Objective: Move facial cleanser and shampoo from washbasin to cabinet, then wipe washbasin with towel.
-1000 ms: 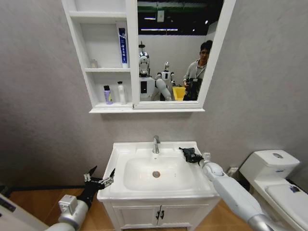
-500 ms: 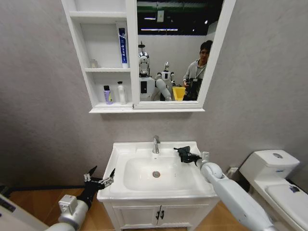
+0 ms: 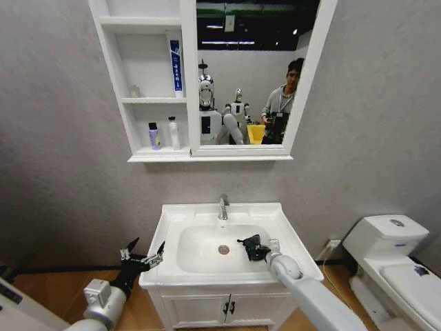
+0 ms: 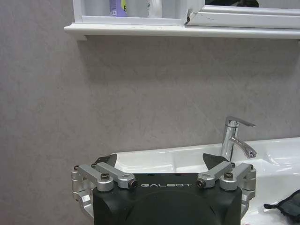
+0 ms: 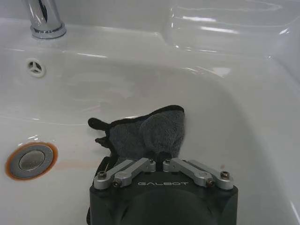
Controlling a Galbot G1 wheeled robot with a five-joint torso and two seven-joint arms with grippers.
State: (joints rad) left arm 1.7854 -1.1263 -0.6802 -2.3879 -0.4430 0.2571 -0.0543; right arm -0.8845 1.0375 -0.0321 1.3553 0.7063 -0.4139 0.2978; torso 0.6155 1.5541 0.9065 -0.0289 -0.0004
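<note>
The right hand (image 3: 253,248) was seen inside the oval bowl of the washbasin (image 3: 172,219), just to the right of the drain (image 3: 223,249) in the head view. Its fingers were pressed together on the towel (image 5: 147,133), a dark grey cloth that was bunched ahead of the hand and laid against the white slope of the bowl. In the right wrist view the towel was placed between the drain and the bowl's far side wall, with the chrome tap (image 5: 44,18) standing beyond it on the rim.

The left hand (image 3: 142,259) was held off the front left corner of the washbasin, beside the worktop edge and apart from it, with its fingers spread wide and nothing between them.

On the cabinet (image 3: 117,83) above the washbasin, a purple bottle (image 3: 154,136) and a white bottle (image 3: 173,133) were set side by side in the lowest niche, and a blue and white tube (image 3: 176,66) was stood upright in the middle niche against the mirror frame.
</note>
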